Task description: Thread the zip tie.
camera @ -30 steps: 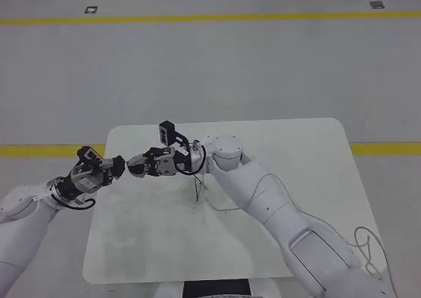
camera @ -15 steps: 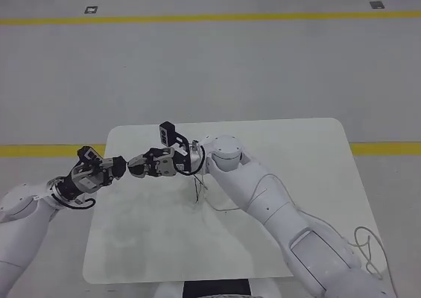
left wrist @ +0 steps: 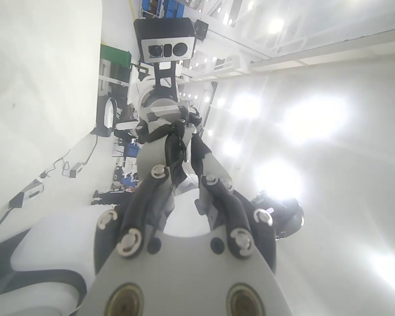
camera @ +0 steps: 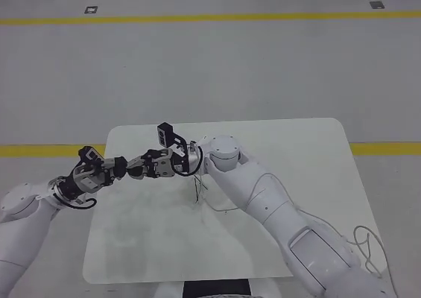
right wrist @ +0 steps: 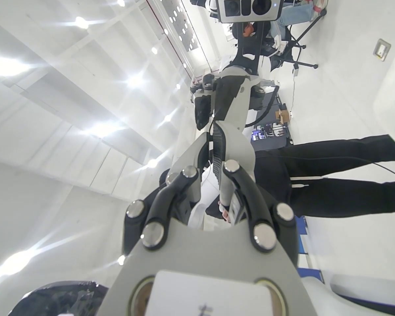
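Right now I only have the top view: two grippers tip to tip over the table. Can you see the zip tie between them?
Observer: Not for sure; too thin. The left wrist view shows the right gripper head-on, its tips right at those of the left gripper.
Operator: Are the right gripper's fingers open?
Observer: No. Its wrist view shows them a narrow slit apart, a ribbed pad facing inward.
Operator: And the left?
Observer: Same; its black pads nearly meet.
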`<state>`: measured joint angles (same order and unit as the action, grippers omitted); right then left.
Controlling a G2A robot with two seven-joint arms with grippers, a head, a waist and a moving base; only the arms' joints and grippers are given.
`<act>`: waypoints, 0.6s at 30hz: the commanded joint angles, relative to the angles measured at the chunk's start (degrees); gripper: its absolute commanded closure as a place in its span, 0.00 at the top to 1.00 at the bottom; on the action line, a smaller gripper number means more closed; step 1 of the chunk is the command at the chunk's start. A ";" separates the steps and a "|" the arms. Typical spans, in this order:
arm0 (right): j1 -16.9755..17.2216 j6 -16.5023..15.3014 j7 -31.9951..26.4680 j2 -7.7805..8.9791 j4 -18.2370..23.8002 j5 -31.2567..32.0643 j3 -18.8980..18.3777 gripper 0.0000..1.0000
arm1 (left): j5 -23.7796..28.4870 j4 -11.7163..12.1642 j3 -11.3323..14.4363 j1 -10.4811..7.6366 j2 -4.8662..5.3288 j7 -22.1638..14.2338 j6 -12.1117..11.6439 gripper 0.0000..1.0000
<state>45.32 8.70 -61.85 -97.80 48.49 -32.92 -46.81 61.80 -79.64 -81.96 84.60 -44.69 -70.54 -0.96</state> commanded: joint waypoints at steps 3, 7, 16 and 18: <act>-0.11 -0.03 0.07 -0.02 -0.19 -0.09 0.10 0.00 | -0.43 0.12 -0.06 -0.07 -0.16 0.05 0.06 0.00; -0.21 0.04 0.22 -0.02 -0.45 -0.15 0.14 0.44 | -0.86 0.40 -0.16 -0.19 -0.32 0.05 -0.03 0.00; 0.77 -1.26 0.27 2.32 -1.12 0.74 -4.97 1.00 | -1.48 1.82 -1.42 -0.39 -0.52 -0.74 -1.13 0.00; 1.04 -1.66 1.73 3.22 -0.79 3.24 -6.22 1.00 | -1.63 1.95 -1.58 -0.34 -0.57 -0.93 -1.32 0.00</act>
<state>46.23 7.22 -60.99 -95.05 47.51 -31.14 -52.39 60.25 -77.75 -83.46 84.23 -45.24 -71.37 -2.17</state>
